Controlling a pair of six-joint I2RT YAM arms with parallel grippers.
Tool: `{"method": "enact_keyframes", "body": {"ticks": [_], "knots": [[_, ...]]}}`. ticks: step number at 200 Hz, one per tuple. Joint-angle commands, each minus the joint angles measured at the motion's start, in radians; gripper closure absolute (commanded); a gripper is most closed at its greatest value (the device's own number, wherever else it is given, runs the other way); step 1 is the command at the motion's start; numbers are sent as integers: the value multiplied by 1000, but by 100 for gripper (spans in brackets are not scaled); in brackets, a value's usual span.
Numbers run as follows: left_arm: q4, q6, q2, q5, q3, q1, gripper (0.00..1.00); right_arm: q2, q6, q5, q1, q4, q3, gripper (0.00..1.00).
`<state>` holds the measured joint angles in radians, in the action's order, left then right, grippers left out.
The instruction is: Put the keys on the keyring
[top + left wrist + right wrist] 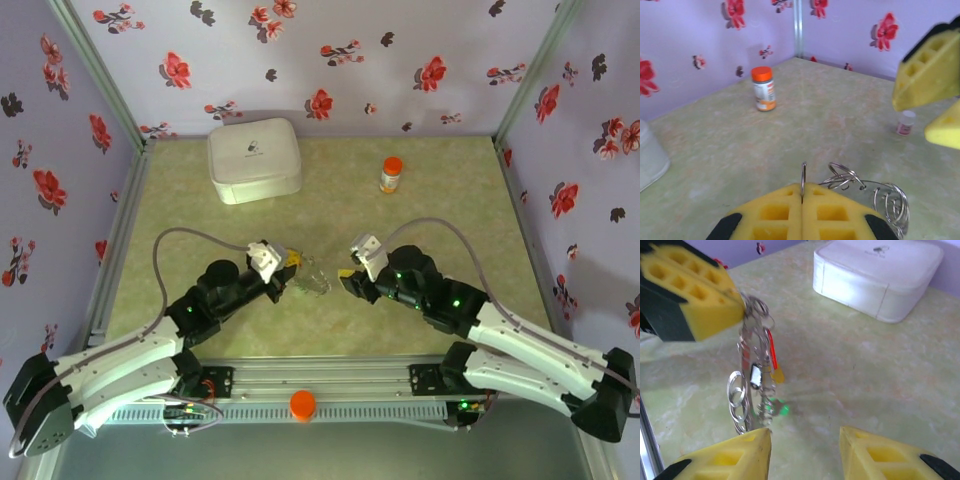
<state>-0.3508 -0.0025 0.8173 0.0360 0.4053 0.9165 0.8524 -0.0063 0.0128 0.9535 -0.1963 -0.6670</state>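
Right wrist view: the right gripper [805, 442] has its fingers [740, 457] spread with nothing between them, aimed at a bunch hanging just ahead. The bunch dangles from the left gripper [742, 307], whose fingers are pressed together on a thin metal loop at its top. I take that loop to be the keyring [756, 307]. Below those fingers hang the keys [771, 347]. A red one and a yellow one are plain, a green glint sits lower, and small wire rings [736, 390] are tangled among them. Whether the foot of the bunch touches the surface [865, 370] I cannot tell.

The step in hand looks like a reach for the bunch, with one arm steadying the ring and the other free. How many keys are already on it is not clear. The next move calls for the right fingers to close on one key head alone, clear of the tangle, while the ring stays steady.

A white box [875, 280] sits well beyond the right fingers with its lid shut and its contents hidden. An orange-capped bottle [763, 89] stands upright far ahead of the left fingers with its cap on. A small vial [905, 122] stands well past the right fingers in the left wrist view, too small to read.
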Motion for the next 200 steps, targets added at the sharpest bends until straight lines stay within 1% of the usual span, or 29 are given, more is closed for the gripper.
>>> {"method": "enact_keyframes", "body": {"ticks": [1, 27, 39, 60, 63, 69, 92, 124, 157, 175, 184, 200], "knots": [[35, -23, -66, 148, 36, 0, 100, 48, 72, 30, -3, -8, -21, 60], [100, -23, -126, 259, 35, -3, 100, 128, 83, 21, -2, 0, -36, 64], [124, -24, -153, 318, 33, -8, 100, 168, 77, -4, -2, 10, -42, 65], [168, -24, -202, 374, 39, -24, 100, 236, 47, -60, 6, 48, -48, 64], [174, -51, -208, 385, 41, -27, 100, 248, 44, -64, 8, 56, -48, 64], [187, -62, -218, 405, 46, -34, 100, 268, 39, -70, 12, 77, -49, 64], [247, -95, -255, 517, 62, -67, 100, 379, 38, -76, 25, 172, -60, 63], [350, -148, -299, 646, 84, -118, 100, 569, 71, -55, 36, 253, -127, 61], [419, -171, -324, 783, 103, -137, 100, 769, 2, -50, 44, 223, -262, 59], [449, -179, -341, 824, 108, -149, 100, 871, -33, -77, 48, 187, -352, 57], [465, -188, -348, 838, 108, -155, 100, 919, -25, -73, 47, 166, -400, 56], [491, -197, -360, 856, 107, -160, 100, 996, 34, -42, 45, 113, -492, 56]]}}
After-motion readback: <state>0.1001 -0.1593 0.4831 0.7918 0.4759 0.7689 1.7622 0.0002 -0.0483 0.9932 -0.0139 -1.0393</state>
